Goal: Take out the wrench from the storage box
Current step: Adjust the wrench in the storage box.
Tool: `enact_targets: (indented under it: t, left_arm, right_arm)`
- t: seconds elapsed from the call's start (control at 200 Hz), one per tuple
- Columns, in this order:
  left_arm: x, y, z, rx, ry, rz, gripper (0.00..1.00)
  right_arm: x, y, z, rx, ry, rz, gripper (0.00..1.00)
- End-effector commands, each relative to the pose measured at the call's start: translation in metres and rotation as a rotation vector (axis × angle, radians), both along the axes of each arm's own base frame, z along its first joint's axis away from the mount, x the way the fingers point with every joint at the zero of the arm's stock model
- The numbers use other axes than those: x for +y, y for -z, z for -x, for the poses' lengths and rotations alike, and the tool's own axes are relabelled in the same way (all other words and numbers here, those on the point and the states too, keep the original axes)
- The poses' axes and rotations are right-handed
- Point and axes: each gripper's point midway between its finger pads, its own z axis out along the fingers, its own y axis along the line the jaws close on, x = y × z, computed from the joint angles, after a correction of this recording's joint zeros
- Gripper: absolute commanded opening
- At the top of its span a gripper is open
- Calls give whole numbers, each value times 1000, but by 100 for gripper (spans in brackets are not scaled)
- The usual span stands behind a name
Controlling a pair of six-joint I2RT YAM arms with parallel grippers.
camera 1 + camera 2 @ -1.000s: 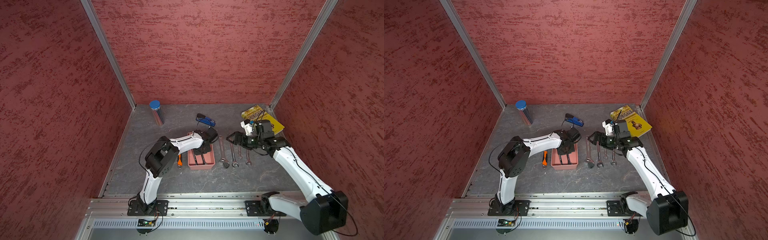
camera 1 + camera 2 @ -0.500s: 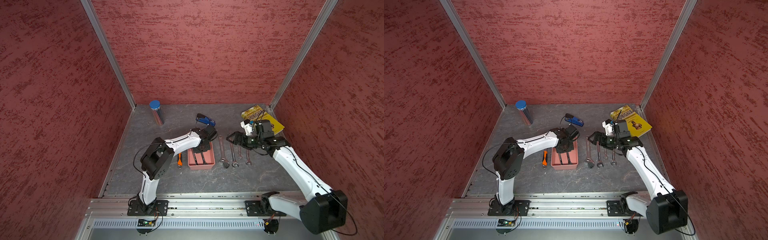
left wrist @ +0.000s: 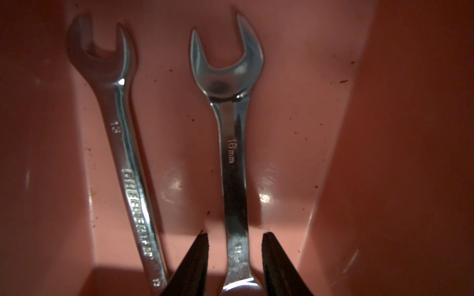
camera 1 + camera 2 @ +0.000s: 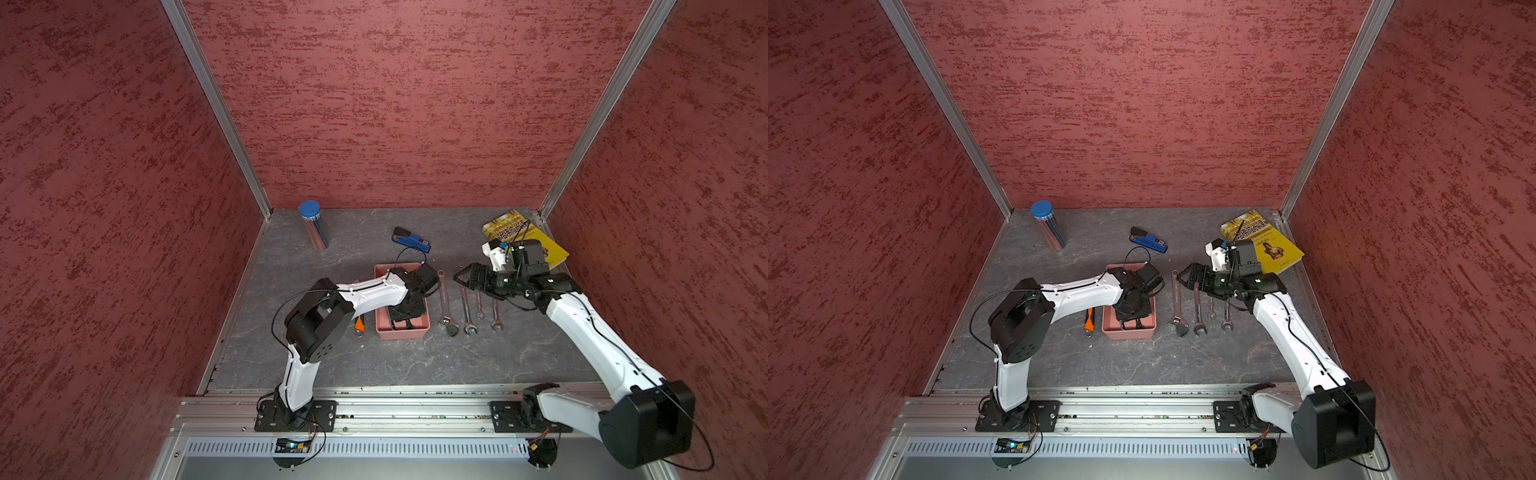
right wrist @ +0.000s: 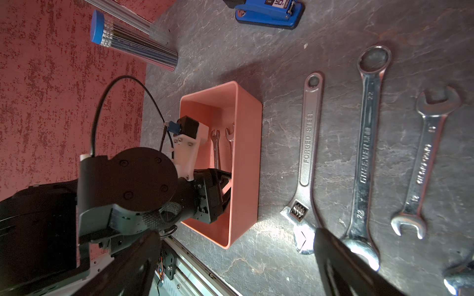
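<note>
Left arm has been shifted slightly toward the robot since a second ago: left gripper (image 3: 235, 234) is still down inside the box (image 4: 401, 334), toward its robot-side end, and its jaws have been cracked apart. Right arm is unchanged.

Wrench (image 3: 234, 159), marked 16 mm, is lying flat on the box floor, open end pointing away from the gripper. Its shank is straddled by the jaws with a small gap each side; nothing is gripped yet. Second wrench (image 3: 128, 164) is lying just beside it, roughly parallel, apparently not touching.

Step in hand, as judged: pre-grasp on the shank. To be done well:
- fingertips should be taken down to the floor before closing, since the shank is thin and flat
- jaws should be kept centred so the shank is not shoved sideways
- second wrench must be kept outside the nearer finger
- lift should be straight up until the wall is cleared; the grip is near one end, so the free head may droop and catch the rim

Right gripper (image 5: 236, 230) is held wide open and empty over the bench (image 4: 415, 365), near the row of wrenches (image 4: 465, 307) laid out beside the box.
</note>
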Motion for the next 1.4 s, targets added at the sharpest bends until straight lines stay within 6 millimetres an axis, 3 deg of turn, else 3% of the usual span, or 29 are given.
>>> enact_targets:
  t: [0.0, 0.195, 0.516, 0.962, 1.392]
  left_arm:
    - [-2, 18, 3, 38, -15, -9, 37]
    - [-1, 45, 2, 72, -18, -1, 28]
    - [8, 55, -19, 68, -18, -21, 11]
    - [36, 31, -41, 28, 28, -118, 5]
    - [23, -14, -45, -41, 26, -85, 8]
  right_arm:
    - [0, -3, -1, -7, -13, -3, 98]
    - [0, -2, -2, -5, -11, -2, 98]
    - [0, -2, -2, -2, -14, -6, 98]
    - [0, 0, -5, 4, -12, -20, 98]
    - [1, 0, -8, 9, -11, -32, 99]
